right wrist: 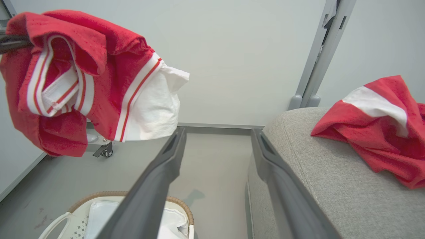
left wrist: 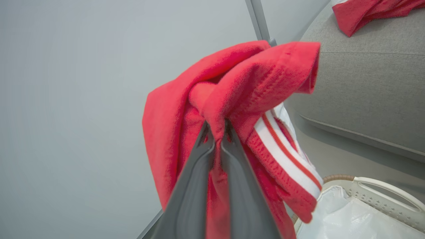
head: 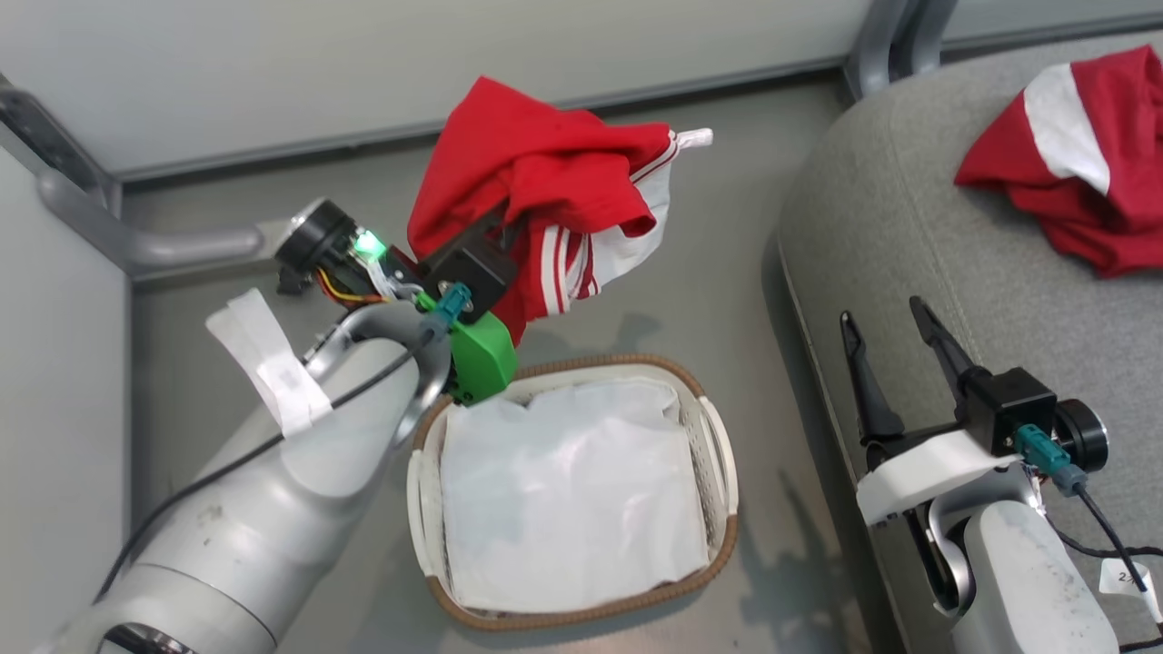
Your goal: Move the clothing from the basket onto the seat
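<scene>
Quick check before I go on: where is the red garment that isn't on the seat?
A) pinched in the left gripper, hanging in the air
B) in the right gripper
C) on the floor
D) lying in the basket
A: the left gripper is shut on the red garment, which hangs clear of the basket, and the right gripper stands open with nothing in it.
</scene>
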